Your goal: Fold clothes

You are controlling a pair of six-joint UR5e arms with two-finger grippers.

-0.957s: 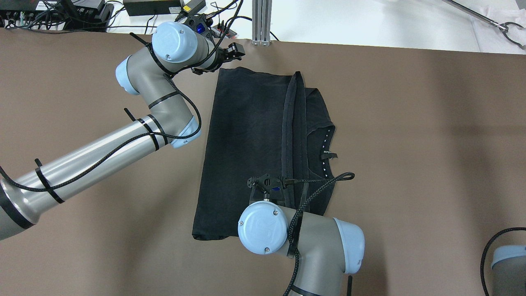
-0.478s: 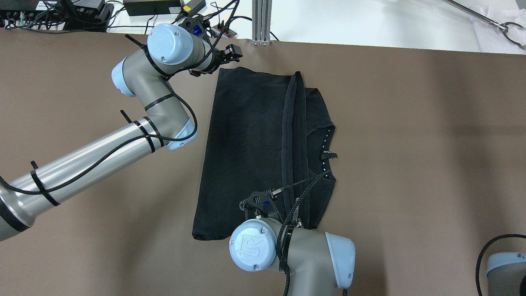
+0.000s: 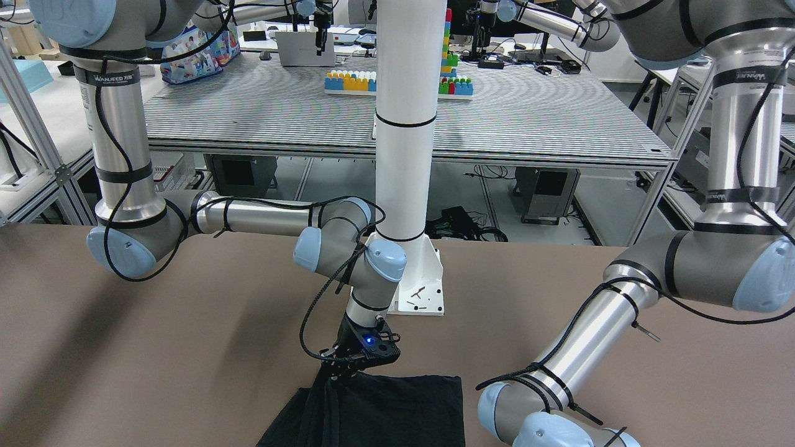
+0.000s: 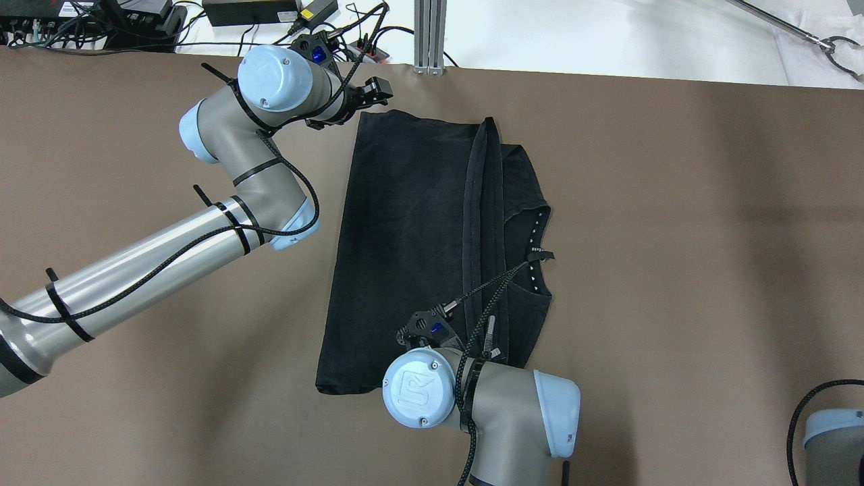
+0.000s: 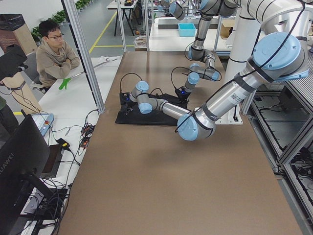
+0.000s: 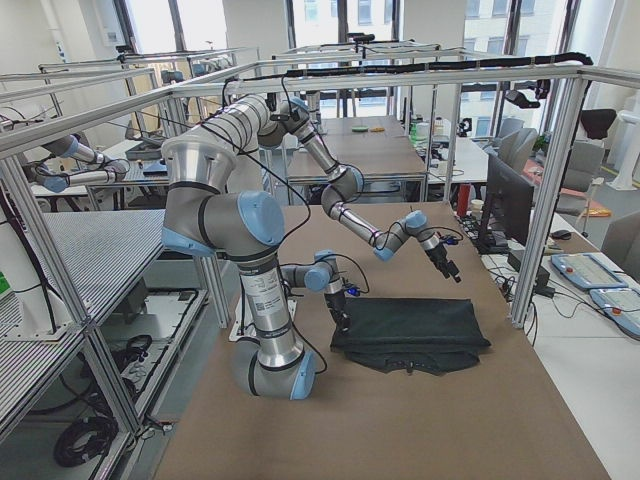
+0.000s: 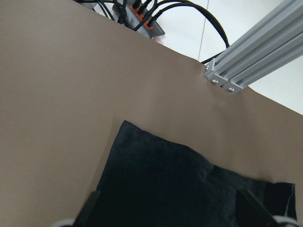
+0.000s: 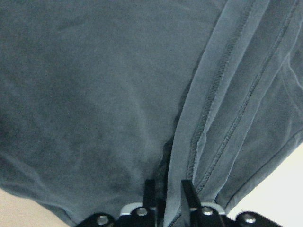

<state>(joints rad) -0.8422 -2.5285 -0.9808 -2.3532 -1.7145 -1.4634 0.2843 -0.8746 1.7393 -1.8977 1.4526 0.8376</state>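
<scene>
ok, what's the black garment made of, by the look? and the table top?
Black garment: looks like soft knit cotton jersey, matte, faded charcoal; limp folds and stitched double hems suggest it, fibre not certain.
Table top: smooth matte brown sheet, maybe mat or laminate; no grain, diffuse shadows.
</scene>
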